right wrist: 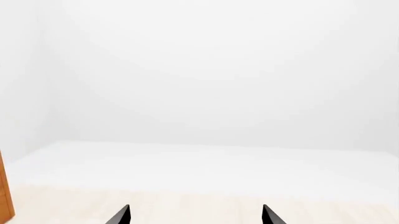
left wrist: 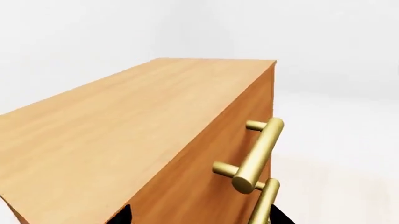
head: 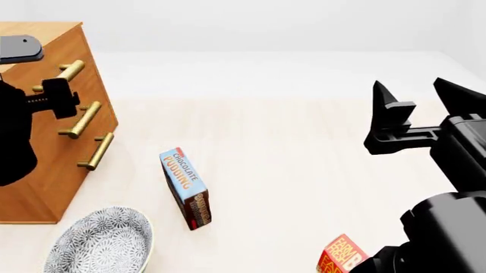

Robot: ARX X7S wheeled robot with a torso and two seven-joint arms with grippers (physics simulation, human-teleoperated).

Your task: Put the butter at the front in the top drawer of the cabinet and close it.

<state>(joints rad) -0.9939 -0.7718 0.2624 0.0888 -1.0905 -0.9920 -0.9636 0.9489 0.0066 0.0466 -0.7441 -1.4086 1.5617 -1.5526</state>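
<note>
Head view shows the left gripper [head: 57, 94] at the cabinet [head: 45, 170]'s shut top drawer handle [head: 70, 70], its fingers' spread unclear, right gripper [head: 414, 96] fingers apart aloft, butter [head: 342, 256] on the table near the front edge; pulling the drawer seems due.

The cabinet [head: 68, 136] looks like light wood with a smooth, matt, faintly grained face, and its handles [left wrist: 259, 154] are brass-coloured metal with a soft satin sheen. The pudding box [head: 186, 187] reads as printed cardboard, slightly glossy, as does the red and yellow packet [head: 340, 255] (only partly in view). The bowl [head: 102, 242] seems glazed ceramic with a fine grey pattern. The right gripper [head: 414, 96] is matt black, plastic-looking. The floor [head: 288, 159] is pale, smooth wood.
</note>
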